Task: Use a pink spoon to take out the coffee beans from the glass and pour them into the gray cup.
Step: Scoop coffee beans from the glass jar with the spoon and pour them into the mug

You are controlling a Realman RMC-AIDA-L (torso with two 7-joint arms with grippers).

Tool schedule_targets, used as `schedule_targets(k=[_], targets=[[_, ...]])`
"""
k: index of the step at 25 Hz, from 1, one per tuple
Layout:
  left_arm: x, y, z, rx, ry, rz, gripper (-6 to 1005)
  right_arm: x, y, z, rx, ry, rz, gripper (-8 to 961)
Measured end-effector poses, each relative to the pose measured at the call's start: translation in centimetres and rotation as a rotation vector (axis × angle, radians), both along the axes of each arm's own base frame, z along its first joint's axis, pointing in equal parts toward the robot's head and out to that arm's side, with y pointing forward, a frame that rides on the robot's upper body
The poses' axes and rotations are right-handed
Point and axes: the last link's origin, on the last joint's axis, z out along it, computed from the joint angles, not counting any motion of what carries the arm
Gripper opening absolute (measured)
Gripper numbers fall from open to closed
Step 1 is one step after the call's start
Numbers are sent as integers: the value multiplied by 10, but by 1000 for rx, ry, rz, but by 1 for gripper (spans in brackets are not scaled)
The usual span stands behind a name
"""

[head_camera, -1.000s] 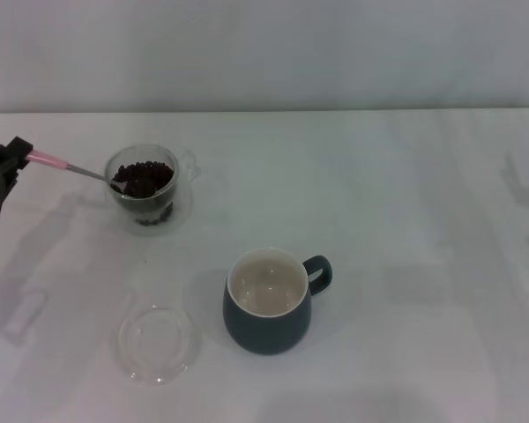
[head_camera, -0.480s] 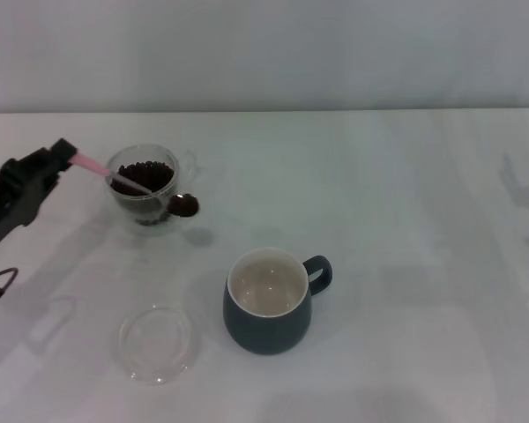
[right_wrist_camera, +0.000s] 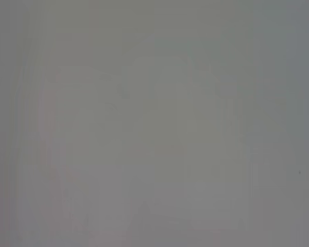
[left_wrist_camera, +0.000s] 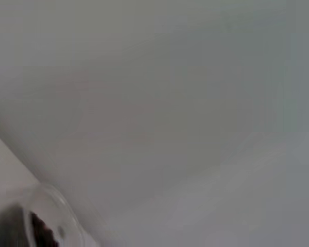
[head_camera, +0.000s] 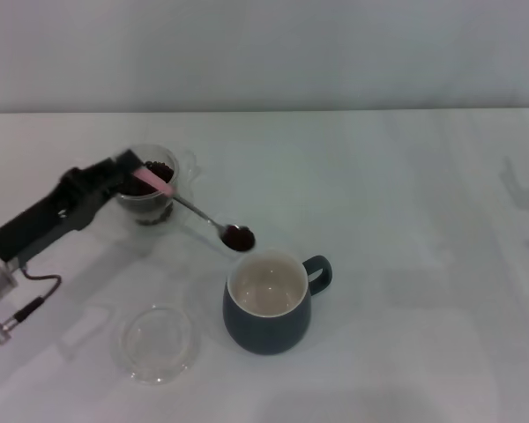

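My left gripper [head_camera: 134, 173] is shut on the pink spoon [head_camera: 198, 211] by its pale pink handle, in front of the glass [head_camera: 150, 196]. The spoon's metal bowl carries a heap of coffee beans [head_camera: 239, 237] and hangs just above and to the left of the gray cup's [head_camera: 267, 319] rim. The cup's cream inside looks empty. The glass still holds dark beans [head_camera: 161, 168] and partly shows in the left wrist view [left_wrist_camera: 46, 221]. My right gripper is out of view.
A shallow clear round glass dish [head_camera: 158, 343] lies on the white table [head_camera: 406, 220] to the left of the gray cup. The cup's loop handle points right. A cable hangs from my left arm at the left edge.
My left arm has swung right and toward the gray cup. The spoon left the glass with a load of beans and now hangs by the cup's rim.
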Motion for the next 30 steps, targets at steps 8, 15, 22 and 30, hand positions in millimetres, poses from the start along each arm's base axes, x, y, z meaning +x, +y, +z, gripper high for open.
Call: schedule_targets(k=[8,15,22,30], targets=[[21,10,-1,-29,127,-165,127,1,-2,-1,-1,4,-5,858],[35,21,-2,-17,190,-247,128,6,-7,-1,-2,7,-18,857],[51,30,-13,-55,293,-350,127,8,-13,-3,-3,17,-28,857],[67,37,-15,-24,449,-519,128,9,-14,-3,-2,18,-31,857]])
